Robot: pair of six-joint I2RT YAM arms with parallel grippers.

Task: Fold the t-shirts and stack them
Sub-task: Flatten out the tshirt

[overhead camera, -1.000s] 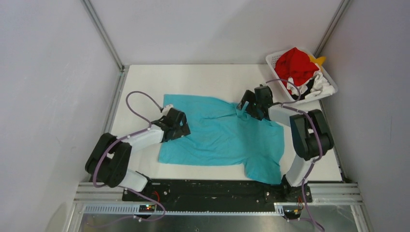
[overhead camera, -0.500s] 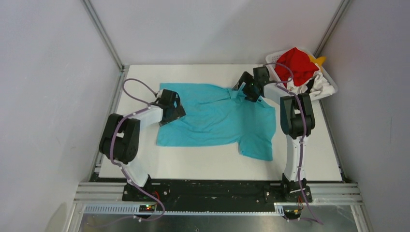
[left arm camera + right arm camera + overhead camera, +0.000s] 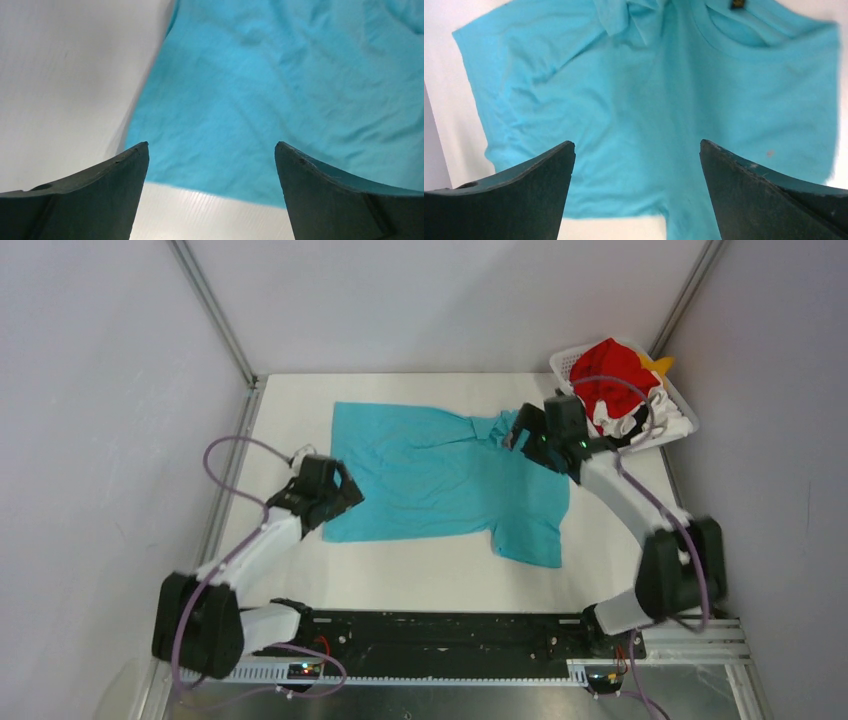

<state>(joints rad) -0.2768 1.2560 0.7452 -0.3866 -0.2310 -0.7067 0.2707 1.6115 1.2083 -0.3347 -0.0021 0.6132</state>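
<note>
A teal t-shirt (image 3: 440,475) lies spread flat across the middle of the table, collar toward the right and one sleeve bunched near the collar. It fills the left wrist view (image 3: 280,90) and the right wrist view (image 3: 654,110). My left gripper (image 3: 338,498) is open and empty beside the shirt's near-left corner. My right gripper (image 3: 522,435) is open and empty above the collar end. Red (image 3: 612,375), white-and-black (image 3: 655,420) and yellow-orange (image 3: 658,364) shirts sit piled in the basket.
A white perforated basket (image 3: 566,362) stands at the back right corner of the table. Bare white table (image 3: 420,580) shows in front of the shirt. Grey walls close in on both sides.
Both grippers have lifted off the teal shirt, which now lies flat farther back. The left arm has drawn back toward the near left; the right arm has pulled back slightly.
</note>
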